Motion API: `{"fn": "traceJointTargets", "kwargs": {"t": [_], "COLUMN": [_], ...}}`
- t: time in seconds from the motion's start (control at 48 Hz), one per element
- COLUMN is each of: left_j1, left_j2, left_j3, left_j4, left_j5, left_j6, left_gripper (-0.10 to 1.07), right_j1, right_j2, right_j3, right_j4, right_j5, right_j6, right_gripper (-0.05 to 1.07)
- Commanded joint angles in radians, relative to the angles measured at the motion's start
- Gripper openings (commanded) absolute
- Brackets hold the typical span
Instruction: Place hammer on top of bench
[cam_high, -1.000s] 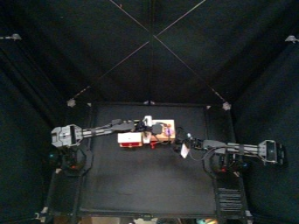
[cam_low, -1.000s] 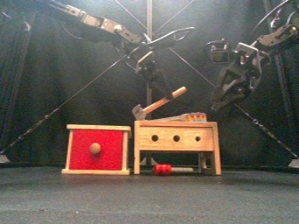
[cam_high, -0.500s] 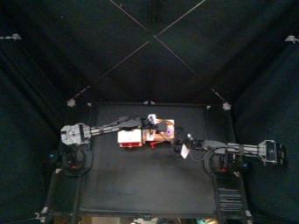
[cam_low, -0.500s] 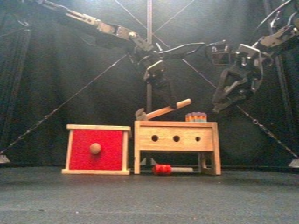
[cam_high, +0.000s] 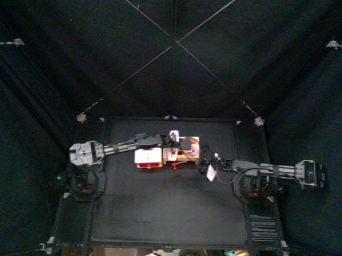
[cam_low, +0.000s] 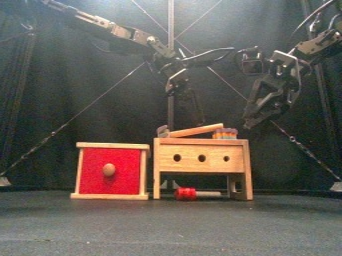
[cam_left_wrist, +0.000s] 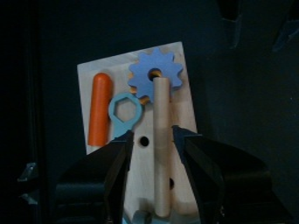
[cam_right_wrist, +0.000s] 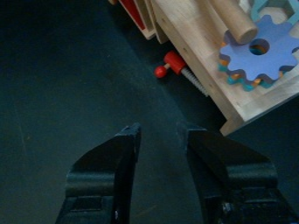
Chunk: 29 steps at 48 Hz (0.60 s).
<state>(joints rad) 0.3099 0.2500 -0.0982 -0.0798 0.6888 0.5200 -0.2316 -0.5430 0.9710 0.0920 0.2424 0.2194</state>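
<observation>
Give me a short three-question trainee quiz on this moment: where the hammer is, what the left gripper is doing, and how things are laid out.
1. True or false: the hammer rests on top of the bench.
2. Pick one. The left gripper is: A) shut on the hammer's handle; B) open above the hammer; C) resting on the table.
3. Fill the blank: in the front view, the red-fronted box stands on the picture's ____ side of the bench.

Key: 1 true; 2 B; 3 left.
</observation>
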Motion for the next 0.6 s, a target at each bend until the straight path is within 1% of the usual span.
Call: {"fn": "traceJointTargets", "kwargs": {"t": [0.0,0.062,0.208,0.292,0.458,0.583], "left_j1": [0.003,0.003,0.003,0.005,0.005,-0.003], "left_j2": [-0.064,-0.08,-0.137,-0.176,-0.252,-0.325], "left_j3": [-0.028,-0.014,0.071,0.146,0.281,0.391], "left_j4": [-0.002,-0.005,-0.054,-0.081,-0.086,-0.114], "left_j5": [-0.037,-0.055,-0.156,-0.238,-0.344,-0.448], "left_j6": [-0.002,-0.006,0.003,0.005,0.002,-0.002], "left_gripper": [0.8,0.8,0.8,0.8,0.8,0.8], "right_j1": [0.002,0.002,0.002,0.002,0.002,0.002], "right_j2": [-0.006,-0.006,-0.006,-0.006,-0.009,-0.012], "right_j3": [-0.017,-0.017,-0.018,-0.023,-0.029,-0.028], "right_j4": [0.002,0.002,0.0,-0.002,-0.005,0.002], "right_j5": [-0.008,-0.008,-0.008,-0.008,-0.008,-0.009], "right_j6": [0.002,0.002,0.0,0.0,0.0,0.0], "right_gripper": [0.77,0.77,0.77,0.77,0.77,0.77]}}
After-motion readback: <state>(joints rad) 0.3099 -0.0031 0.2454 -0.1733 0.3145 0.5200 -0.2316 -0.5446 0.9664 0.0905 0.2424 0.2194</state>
